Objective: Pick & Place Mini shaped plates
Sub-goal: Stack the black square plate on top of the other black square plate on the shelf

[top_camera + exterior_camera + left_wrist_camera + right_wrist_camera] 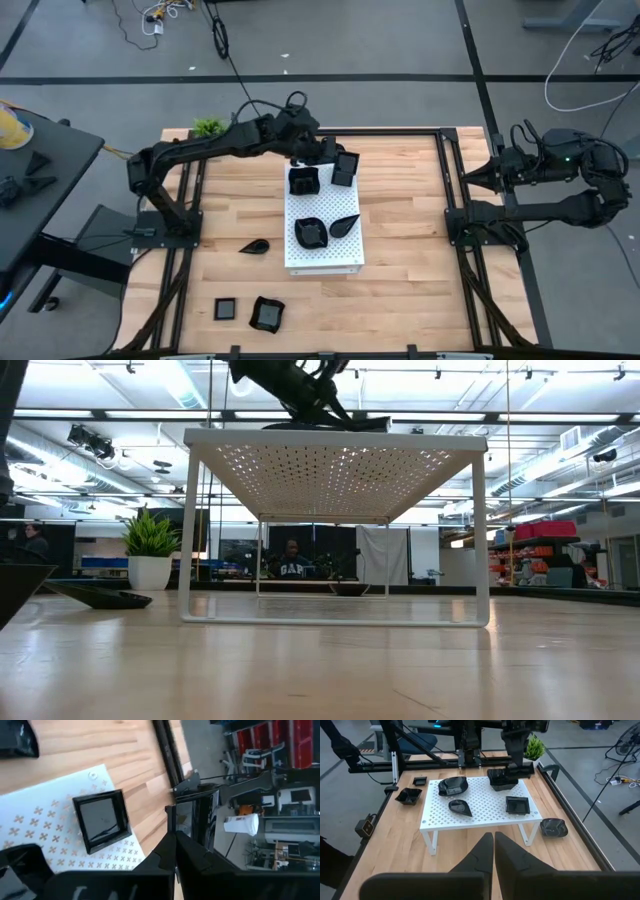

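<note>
A white perforated board stands on legs mid-table. Several small black plates lie on it: a wavy dish, a square plate, another wavy dish and a teardrop plate. More plates lie on the wood: a teardrop, a small square, a wavy one and one beyond the board's far side. My left gripper hangs shut over the board's far end, above the wavy dish, a square plate between its fingers. My right gripper waits shut at the table's right edge.
A small green potted plant stands at the table's far left corner. Black frame rails run along the left and right sides of the table. Bare wood lies to the right of the board and along the near edge.
</note>
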{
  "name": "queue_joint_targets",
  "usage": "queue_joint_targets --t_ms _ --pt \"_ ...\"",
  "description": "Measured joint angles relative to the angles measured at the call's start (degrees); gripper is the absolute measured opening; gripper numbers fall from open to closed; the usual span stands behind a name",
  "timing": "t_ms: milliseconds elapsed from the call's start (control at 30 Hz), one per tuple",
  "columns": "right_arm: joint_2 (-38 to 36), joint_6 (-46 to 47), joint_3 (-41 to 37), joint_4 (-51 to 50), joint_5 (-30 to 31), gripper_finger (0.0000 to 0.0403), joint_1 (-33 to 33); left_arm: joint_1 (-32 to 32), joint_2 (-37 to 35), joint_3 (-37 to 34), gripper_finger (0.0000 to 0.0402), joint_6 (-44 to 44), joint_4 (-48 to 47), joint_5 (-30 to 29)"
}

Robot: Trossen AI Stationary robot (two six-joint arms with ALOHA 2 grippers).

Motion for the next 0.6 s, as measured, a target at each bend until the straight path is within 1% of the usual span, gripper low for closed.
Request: queue_joint_targets --t_ms 367,600 --pt "-0.01 -0.01 0.0 -0.01 -0.01 0.0022 0.01 -0.01 4.84 1.02 0.0009 -1.8 0.05 0.98" --pt "0.0 -0.02 -0.02 0.0 -0.02 0.0022 0.02 -0.07 5.13 1.02 0.0007 -3.2 -0.9 0.31"
